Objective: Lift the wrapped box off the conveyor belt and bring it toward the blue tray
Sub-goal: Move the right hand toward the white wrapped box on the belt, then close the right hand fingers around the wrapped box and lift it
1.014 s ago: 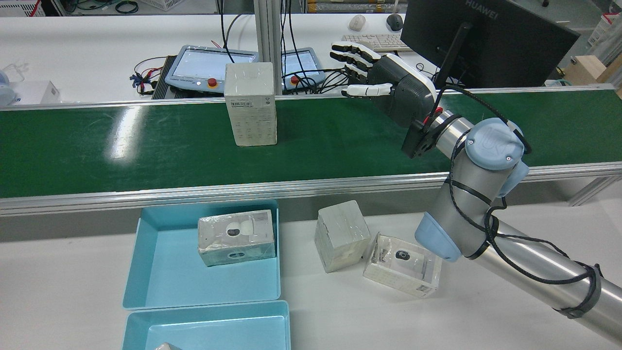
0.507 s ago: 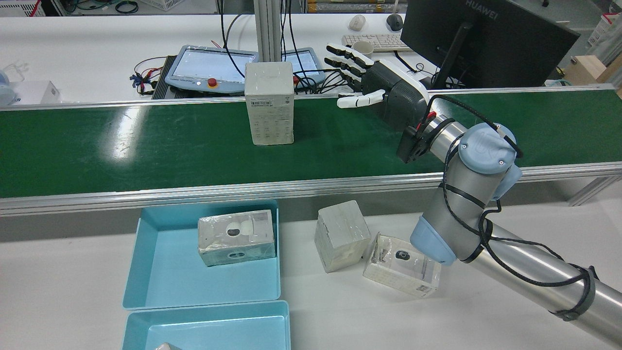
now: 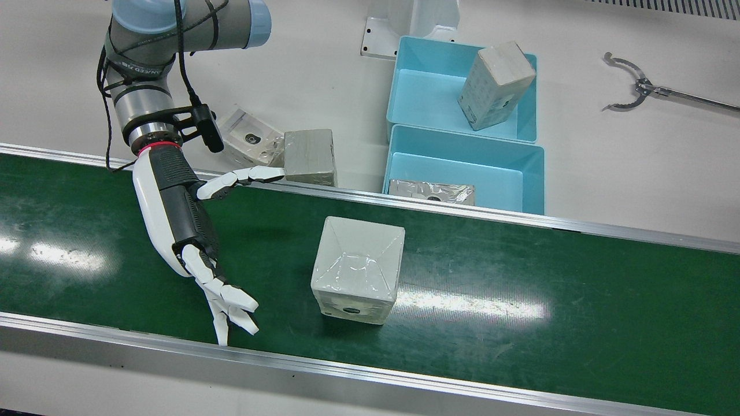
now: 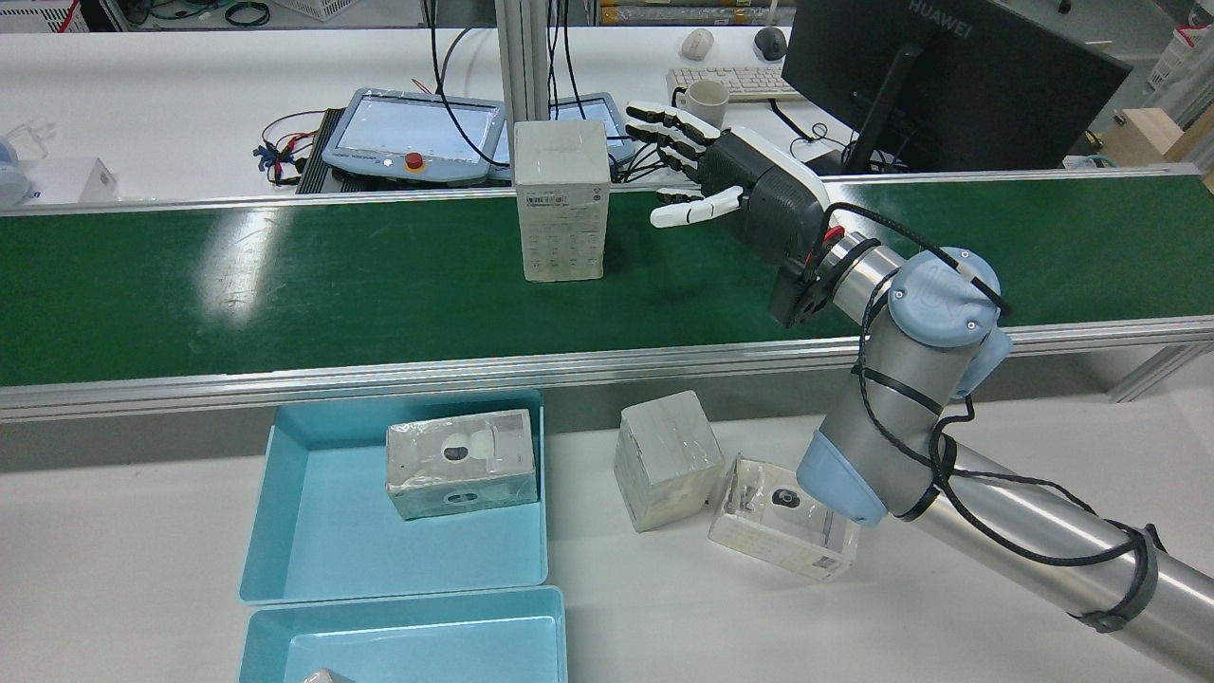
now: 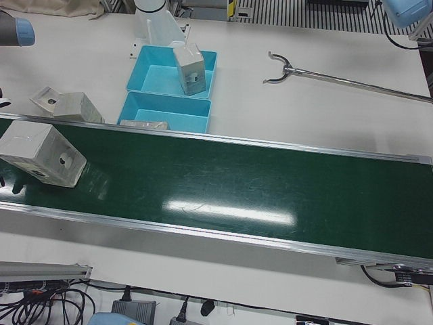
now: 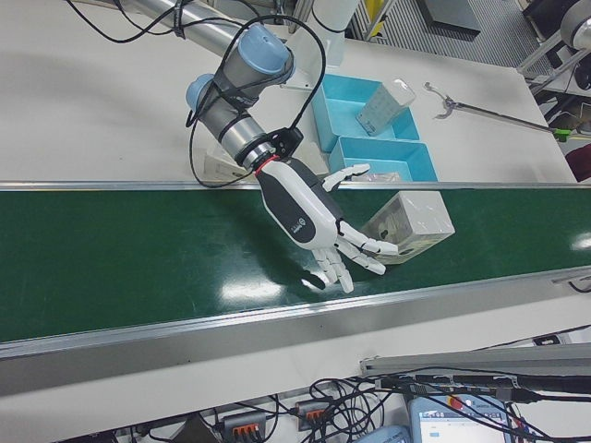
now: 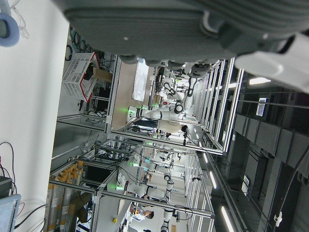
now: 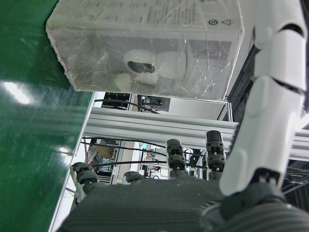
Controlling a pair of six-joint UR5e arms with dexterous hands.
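Right hand (image 4: pixel 749 190) sits low over the conveyor belt (image 4: pixel 285 285), fingers spread, thumb out, holding nothing. Same in the front view: hand (image 3: pixel 179 214) open, palm toward the wrapped box (image 3: pixel 358 268), clear gap between them, no contact. In the right hand view the box (image 8: pixel 145 48) fills the top of the frame, plastic wrap visible, one finger (image 8: pixel 270 96) beside it.

Box (image 4: pixel 561 199) stands upright on the belt, near the far rail, just left of the fingertips in the rear view.

Left hand: only its underside (image 7: pixel 193 29) shows in its own camera; it is open, holding nothing.

Blue tray (image 4: pixel 313 531) is on the counter (image 4: pixel 114 569) on the robot's side of the belt, with one wrapped package (image 4: pixel 462 462) inside. A second tray (image 4: pixel 398 636) touches it, nearer the robot. Two more packages (image 4: pixel 667 458) (image 4: pixel 785 517) lie on the counter right of the trays, touching each other.
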